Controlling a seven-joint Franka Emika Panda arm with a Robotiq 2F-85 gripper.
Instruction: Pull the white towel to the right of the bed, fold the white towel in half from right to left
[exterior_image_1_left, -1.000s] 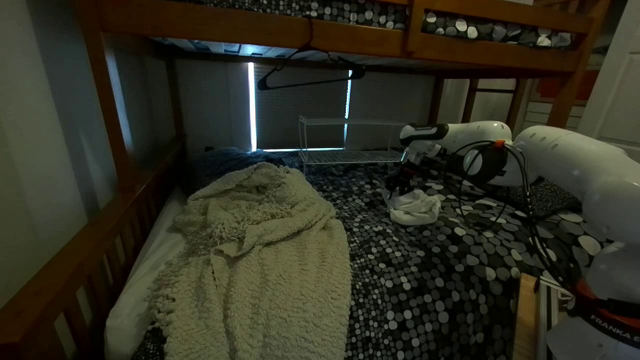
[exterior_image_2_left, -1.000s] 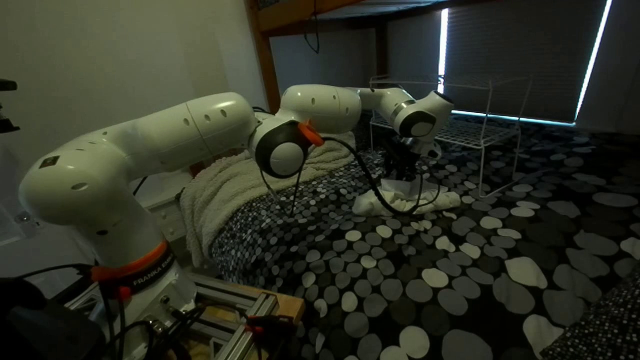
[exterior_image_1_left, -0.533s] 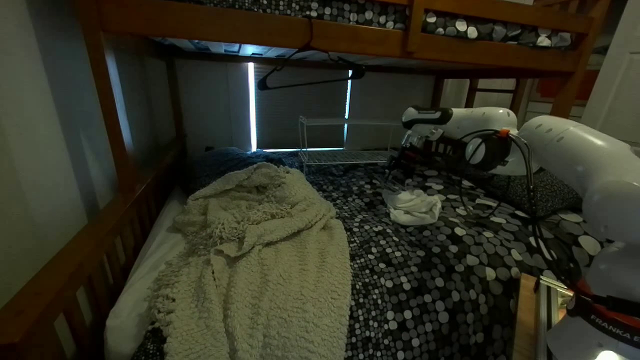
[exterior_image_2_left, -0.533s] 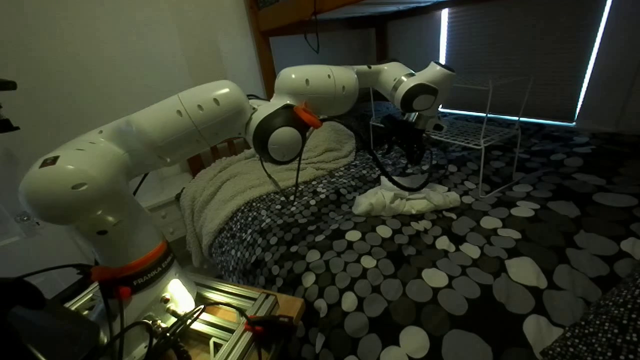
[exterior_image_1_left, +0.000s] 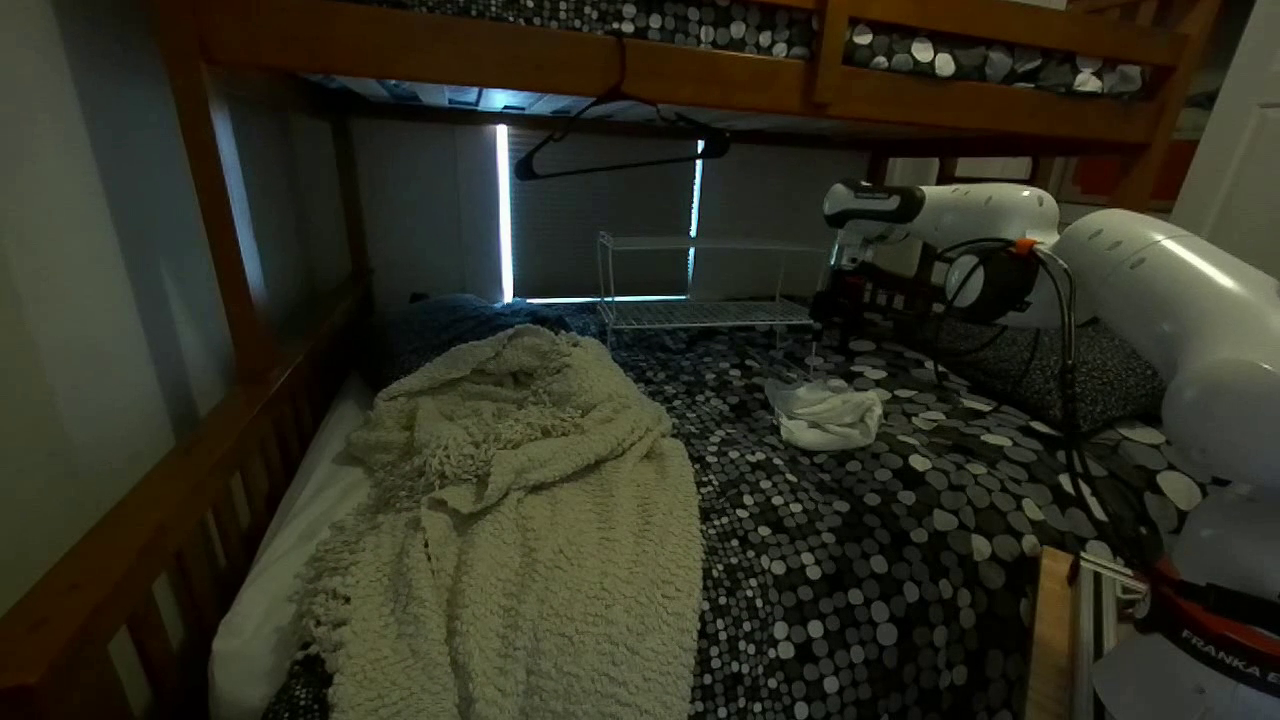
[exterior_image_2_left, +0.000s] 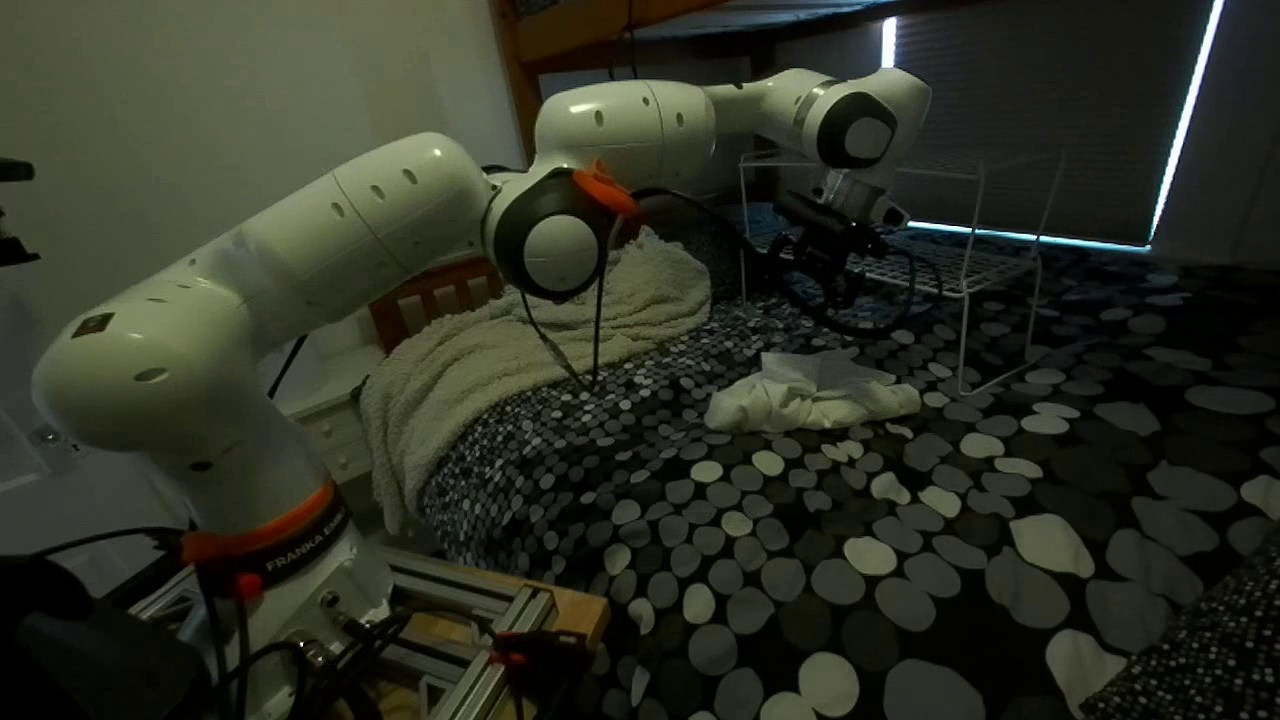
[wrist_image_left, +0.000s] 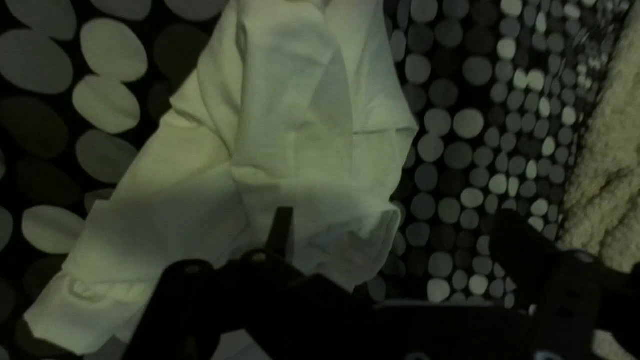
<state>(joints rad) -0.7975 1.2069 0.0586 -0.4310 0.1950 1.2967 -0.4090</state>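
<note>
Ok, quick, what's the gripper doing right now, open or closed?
Gripper: open, holding nothing; the white towel lies on the bed, apart from it.

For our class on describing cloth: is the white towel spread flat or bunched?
Bunched: the white towel lies rumpled on the bed in both exterior views, creased in the wrist view.

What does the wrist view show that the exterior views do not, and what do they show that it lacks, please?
Only the wrist view clearly shows the jaws standing apart; elsewhere they are too dark to tell.
Only the exterior views show the wire rack, window blind and the arm's white links.
All share the white towel, the pebble-patterned bed cover and the cream blanket.
</note>
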